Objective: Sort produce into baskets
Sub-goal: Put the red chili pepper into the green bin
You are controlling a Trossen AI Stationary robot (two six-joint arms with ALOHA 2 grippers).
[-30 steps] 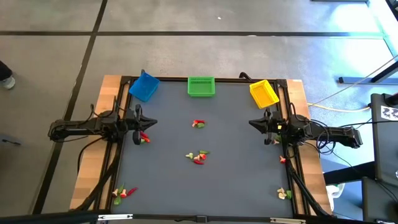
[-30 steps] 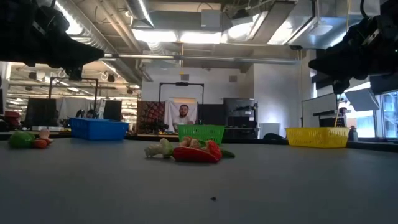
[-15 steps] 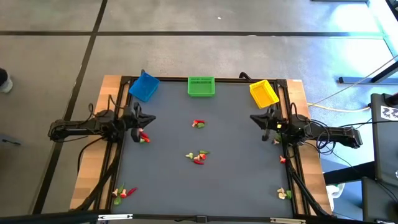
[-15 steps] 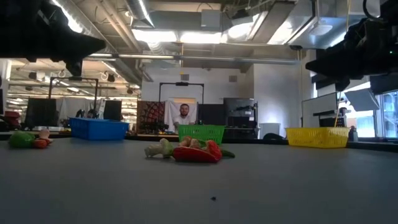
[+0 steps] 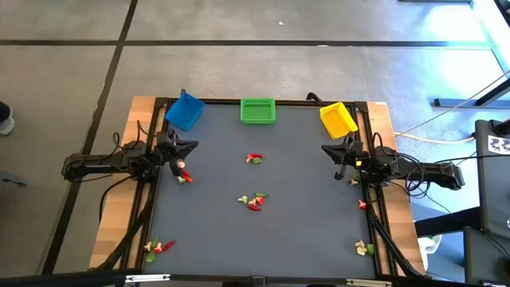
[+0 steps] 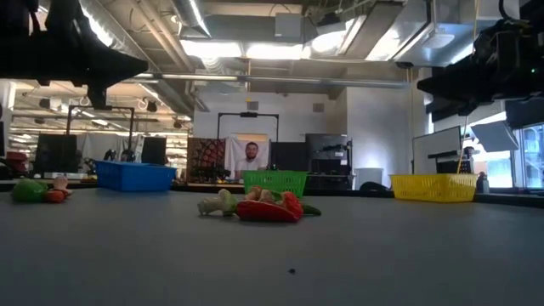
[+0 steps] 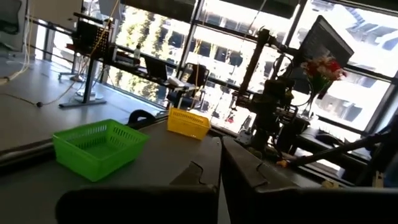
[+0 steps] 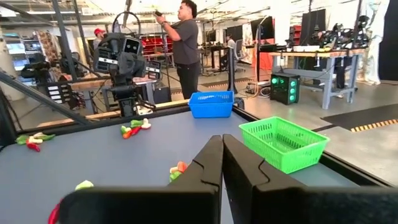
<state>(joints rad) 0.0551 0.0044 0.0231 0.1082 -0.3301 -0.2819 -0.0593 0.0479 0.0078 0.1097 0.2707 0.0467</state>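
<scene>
While both arms hung above the dark surface, neither claw held anything; the left claw sat at about nine o'clock, its fingers pressed together, and the right claw sat opposite at about three o'clock, likewise pressed together, as each wrist view showed the two dark fingers meeting with no gap. Along the twelve o'clock edge stood the three baskets: the blue basket toward eleven, tilted askew; the green basket at twelve; the yellow basket toward one, also turned at an angle. All the produce that showed lay loose on the surface, well apart from the baskets; one small red, green and whitish cluster lay just above the centre; a second cluster lay just below the centre; a third lay just beside the left claw; a fourth sat near seven o'clock; a fifth near five o'clock; a single reddish piece lay near four o'clock by the right arm. Beyond the surface, a person stood in the room.
</scene>
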